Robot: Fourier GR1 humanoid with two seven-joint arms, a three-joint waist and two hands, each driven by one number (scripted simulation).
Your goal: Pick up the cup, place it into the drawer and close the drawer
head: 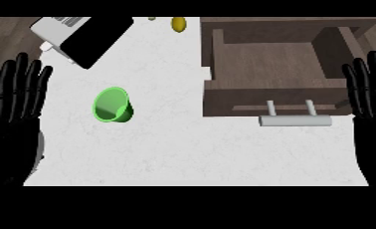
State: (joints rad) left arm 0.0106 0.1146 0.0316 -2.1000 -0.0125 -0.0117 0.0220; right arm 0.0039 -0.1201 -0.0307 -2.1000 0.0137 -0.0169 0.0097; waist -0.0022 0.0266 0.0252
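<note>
- My left hand [22, 98] rests at the left edge of the head view, fingers straight and pointing up, holding nothing.
- My right hand [361, 91] rests at the right edge, just beside the drawer's right wall, fingers likewise straight and spread, holding nothing.
- The cup [113, 104] is green and lies tipped on the white counter [183, 153], its open mouth turned toward the upper left. It sits left of the drawer, well apart from it, and nearer to my left hand than to my right, touching neither.
- The drawer [268, 63] stands pulled open at the upper right, its wooden floor bare as far as I can see, its grey bar handle [294, 120] jutting toward me at the front.
- As I judge it, nothing of the task is done: the cup is not yet picked up, not yet in the drawer, and the drawer is not yet closed. All three steps are left.
- My count: one cup, one drawer with one handle, two hands.
- Other things: one white and black appliance [77, 36] lying at an angle at the upper left, one small yellow object [178, 23] near the far edge, and one tinier olive speck [152, 18] beside it, too small for me to name.
</note>
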